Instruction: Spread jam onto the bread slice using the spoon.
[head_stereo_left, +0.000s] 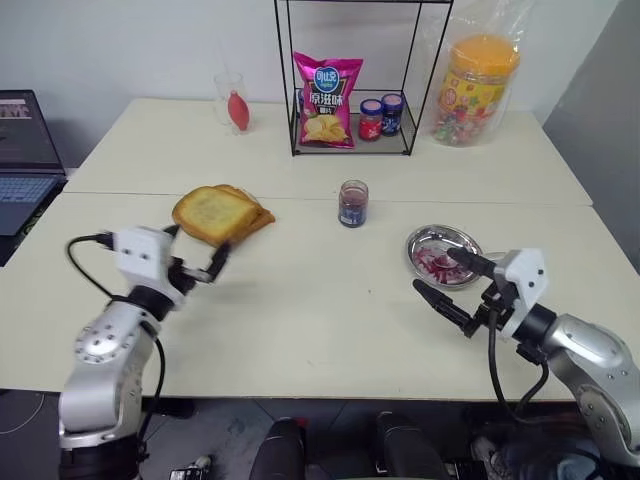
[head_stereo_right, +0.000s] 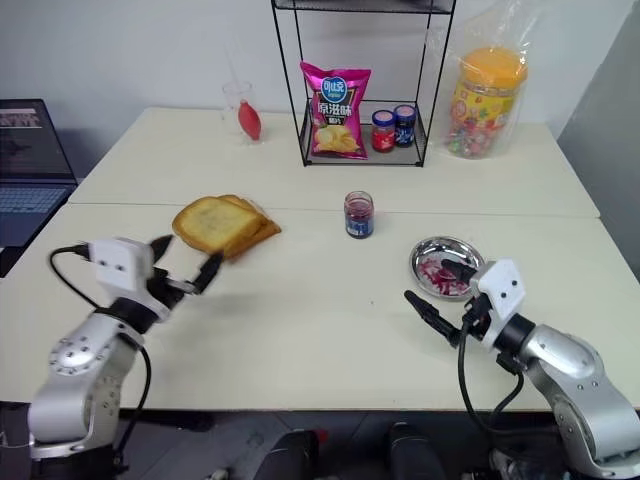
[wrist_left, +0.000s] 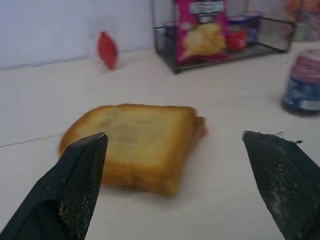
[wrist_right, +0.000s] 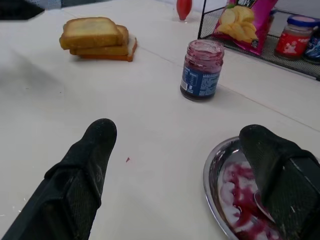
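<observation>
Both hands gape: left hand (head_stereo_left: 196, 262) near bread slice (head_stereo_left: 214, 213), seemingly apart.

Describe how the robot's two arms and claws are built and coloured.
Both arms are rounded silver-grey metal shells with bolted joint caps. Each wrist carries a white boxy housing, with a black cable looping out and back along the forearm. The left claw and right claw each have two tapered matte-black fingers with finely textured pads.

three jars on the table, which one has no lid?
The jam jar standing alone mid-table, dark label, open top. The two smaller jars, red-labelled and blue-labelled, sit capped inside the wire rack beside the chips bag.
</observation>
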